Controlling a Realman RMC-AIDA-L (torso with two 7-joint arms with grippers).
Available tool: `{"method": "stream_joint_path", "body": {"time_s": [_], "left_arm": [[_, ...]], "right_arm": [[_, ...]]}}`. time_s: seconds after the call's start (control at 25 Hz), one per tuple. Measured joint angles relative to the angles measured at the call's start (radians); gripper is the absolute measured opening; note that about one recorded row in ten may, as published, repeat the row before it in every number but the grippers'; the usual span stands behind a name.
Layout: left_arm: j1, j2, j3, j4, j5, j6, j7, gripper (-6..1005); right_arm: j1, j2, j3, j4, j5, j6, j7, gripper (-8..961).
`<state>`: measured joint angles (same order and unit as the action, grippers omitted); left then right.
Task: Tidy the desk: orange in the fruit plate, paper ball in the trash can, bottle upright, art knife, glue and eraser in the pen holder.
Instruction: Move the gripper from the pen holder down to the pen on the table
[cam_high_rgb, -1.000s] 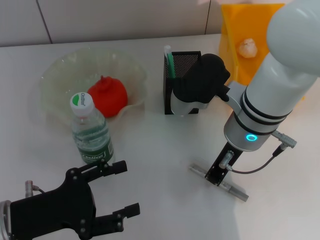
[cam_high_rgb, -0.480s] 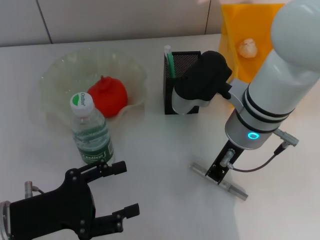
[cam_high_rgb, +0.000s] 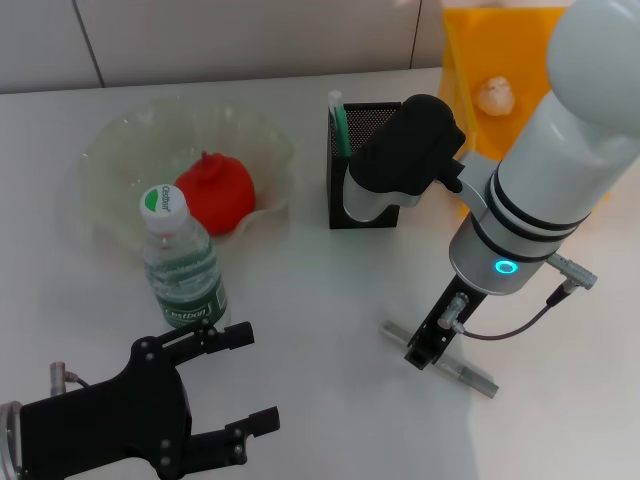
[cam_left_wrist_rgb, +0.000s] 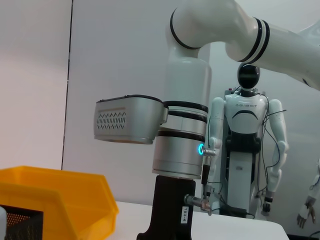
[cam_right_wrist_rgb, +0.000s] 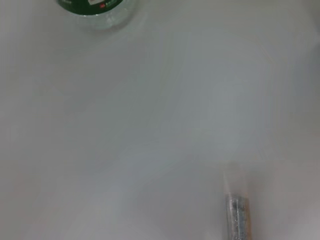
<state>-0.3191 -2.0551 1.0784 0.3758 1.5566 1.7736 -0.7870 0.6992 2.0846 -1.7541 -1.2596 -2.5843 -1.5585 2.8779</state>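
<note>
The art knife (cam_high_rgb: 437, 359) lies flat on the counter (cam_high_rgb: 320, 300), in front of the pen holder (cam_high_rgb: 365, 165), and the right gripper (cam_high_rgb: 428, 345) is placed directly over its middle. The fingers of this gripper are nearly closed. The knife is judged to be light, stiff and thin, with a smooth surface that can slip; it is best taken across its narrow width near the middle, so that it does not tilt when lifted. In the right wrist view only one end of the knife (cam_right_wrist_rgb: 236, 216) is seen.

The left gripper (cam_high_rgb: 215, 390) is parked well above the near edge of the counter, with its fingers spread and holding nothing. The bottle (cam_high_rgb: 181, 262) stands upright just behind it. The orange (cam_high_rgb: 215, 193) is seen in the fruit plate (cam_high_rgb: 120, 150), and the paper ball (cam_high_rgb: 493, 95) in the trash can (cam_high_rgb: 470, 60). The inside of the pen holder is mostly covered by the right arm, and no glue or eraser can be made out.
</note>
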Motion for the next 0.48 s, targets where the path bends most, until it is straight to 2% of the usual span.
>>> {"method": "stream_joint_path", "body": {"time_s": [0.16, 0.28, 0.48], "left_arm": [[0.000, 0.000, 0.000, 0.000, 0.000, 0.000, 0.000, 806], [0.000, 0.000, 0.000, 0.000, 0.000, 0.000, 0.000, 806], [0.000, 0.000, 0.000, 0.000, 0.000, 0.000, 0.000, 806]], "right_arm": [[0.000, 0.000, 0.001, 0.008, -0.001, 0.005, 0.002, 197], [0.000, 0.000, 0.001, 0.011, -0.002, 0.010, 0.002, 334], [0.000, 0.000, 0.000, 0.019, -0.002, 0.017, 0.003, 335]]}}
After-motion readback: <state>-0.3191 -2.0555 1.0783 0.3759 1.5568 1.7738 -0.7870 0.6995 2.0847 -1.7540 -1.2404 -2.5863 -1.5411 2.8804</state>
